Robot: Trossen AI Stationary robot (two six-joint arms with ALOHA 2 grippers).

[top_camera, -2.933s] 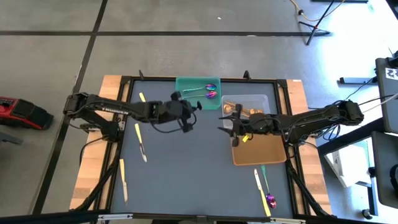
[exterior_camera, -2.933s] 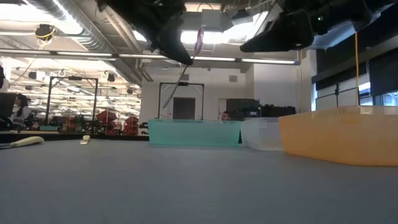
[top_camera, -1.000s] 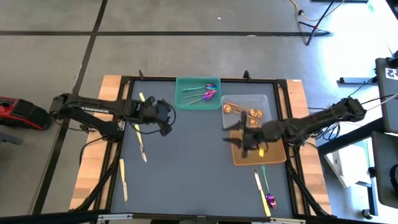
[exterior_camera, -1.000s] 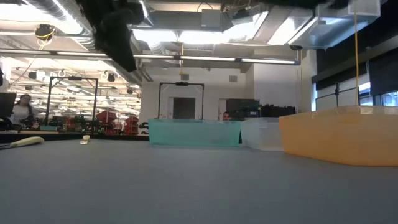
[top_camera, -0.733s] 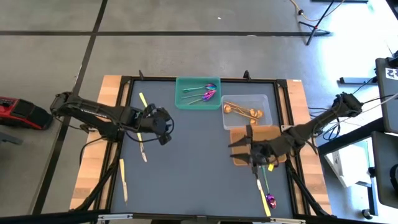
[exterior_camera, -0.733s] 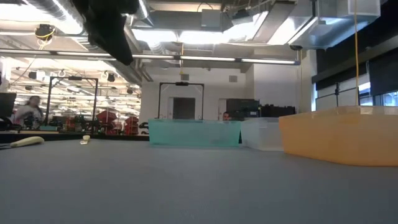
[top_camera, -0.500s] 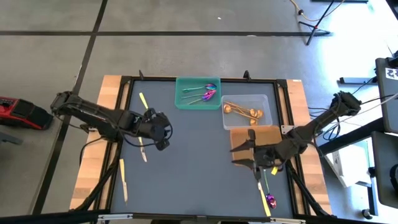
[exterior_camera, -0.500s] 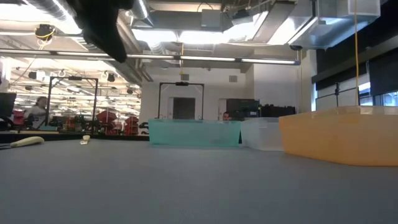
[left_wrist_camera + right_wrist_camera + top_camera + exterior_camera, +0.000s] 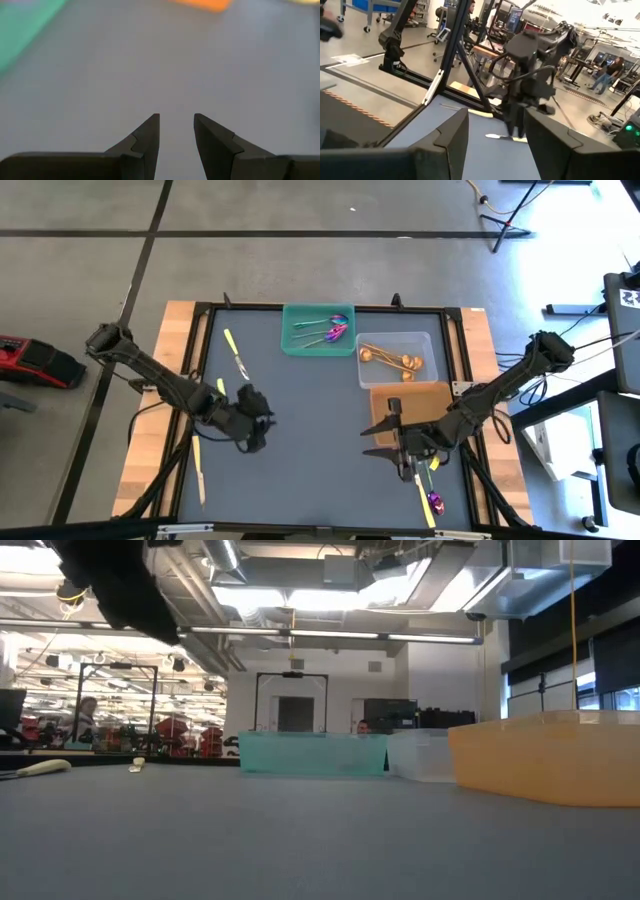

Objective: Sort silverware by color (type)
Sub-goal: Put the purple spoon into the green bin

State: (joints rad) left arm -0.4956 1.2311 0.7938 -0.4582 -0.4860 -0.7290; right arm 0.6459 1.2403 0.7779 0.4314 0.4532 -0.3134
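- High view: the left gripper (image 9: 256,430) is held over the left part of the grey table (image 9: 310,430), jaws parted and empty, just beside a pale yellow knife (image 9: 222,391) part-hidden under the arm. Two more loose knives are logged: one (image 9: 235,354) near the far left, one (image 9: 198,468) on the near left edge. The right gripper (image 9: 392,442) hangs near the front of the orange tray (image 9: 385,398), likewise parted and empty, close to a yellow knife (image 9: 423,498) and a purple-headed spoon (image 9: 433,498) at the near right. Purple-headed spoons (image 9: 328,328) lie in the green tray (image 9: 292,345); gold spoons (image 9: 385,357) lie in the clear tray (image 9: 425,340). The orange tray is empty.
- Low view: only the dark bulk of the left arm (image 9: 120,585) is seen high up; the three trays stand in a row at the back, and a knife handle (image 9: 40,768) lies far off on the table.
- Left wrist view: the two fingertips (image 9: 149,131) stand apart over bare table, nothing between them.
- Right wrist view: the fingers (image 9: 451,131) are spread with nothing held; the other arm is seen beyond, above a knife.
- Step judged: between picks, each arm reaching for a loose piece.
- Next move judged: each gripper is to be lowered astride a slim handle and closed; flat, thin pieces may slip.
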